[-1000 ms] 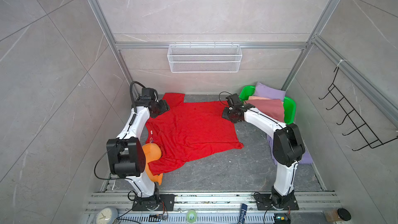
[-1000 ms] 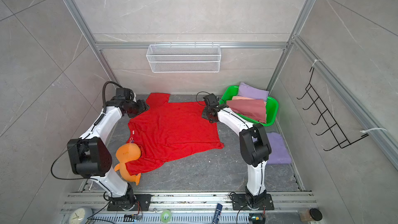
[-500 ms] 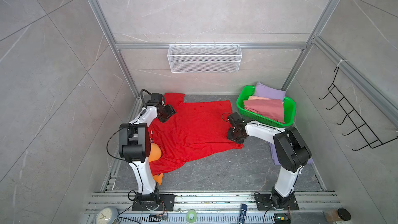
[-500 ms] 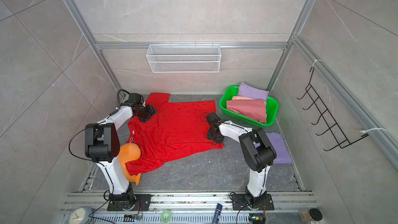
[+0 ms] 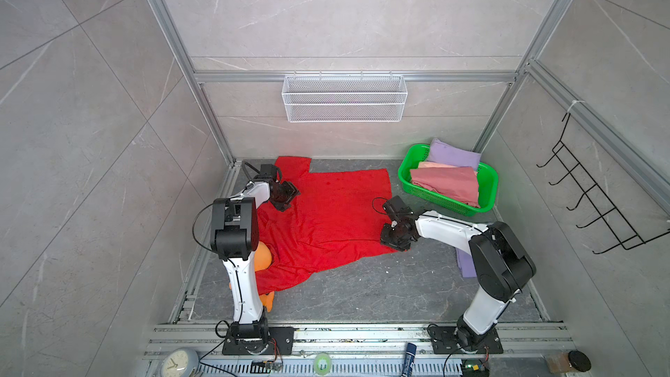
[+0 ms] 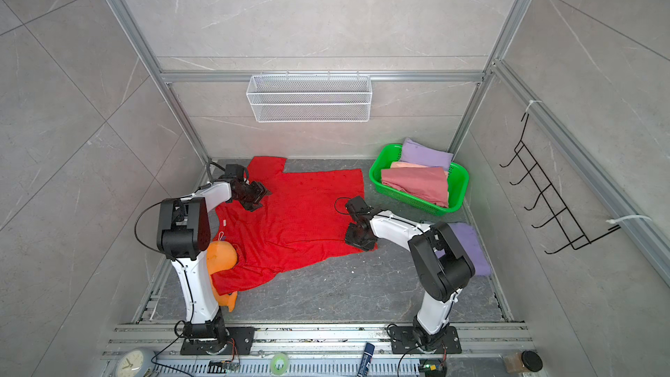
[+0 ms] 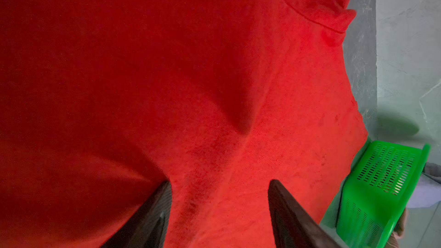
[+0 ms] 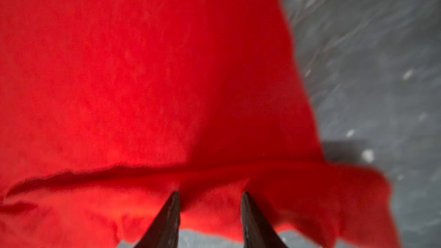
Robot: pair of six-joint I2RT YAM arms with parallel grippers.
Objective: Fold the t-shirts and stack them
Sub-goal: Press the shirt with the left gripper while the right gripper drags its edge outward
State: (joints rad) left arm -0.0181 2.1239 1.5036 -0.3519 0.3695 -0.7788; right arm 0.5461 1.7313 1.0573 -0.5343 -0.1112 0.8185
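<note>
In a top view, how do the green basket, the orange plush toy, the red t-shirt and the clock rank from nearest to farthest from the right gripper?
From the right gripper:
1. red t-shirt: directly under it, at the shirt's front right corner.
2. green basket: behind it, to the right.
3. orange plush toy: across the shirt, on the left.
4. clock: front left edge.

The orange plush toy (image 5: 263, 257) lies half hidden — under the 7 o'clock corner of the red t-shirt (image 5: 326, 219), behind the left arm (image 5: 242, 284); the right wrist view is blurred.
</note>
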